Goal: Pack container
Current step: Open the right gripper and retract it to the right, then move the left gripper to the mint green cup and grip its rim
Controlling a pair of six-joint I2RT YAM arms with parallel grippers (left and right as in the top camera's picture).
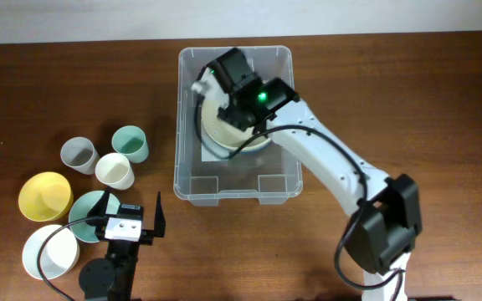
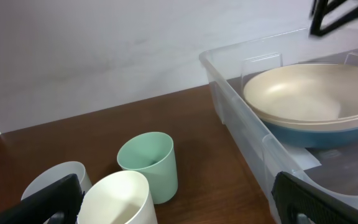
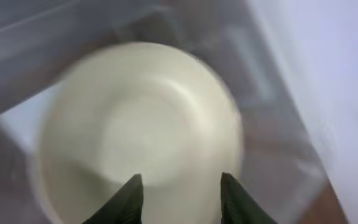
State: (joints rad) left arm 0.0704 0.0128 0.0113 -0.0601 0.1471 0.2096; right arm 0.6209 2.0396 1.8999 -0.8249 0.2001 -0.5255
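The clear plastic container stands mid-table. Inside it a cream bowl sits nested in a blue bowl. My right gripper is over the container's far half. In the right wrist view it is open and empty just above the cream bowl; that view is blurred. My left gripper is open and empty near the front left. In the left wrist view its fingers flank a white cup. The container wall shows at the right.
Left of the container stand a grey cup, a mint cup and the white cup. A yellow bowl, a teal bowl and a white bowl lie at the front left.
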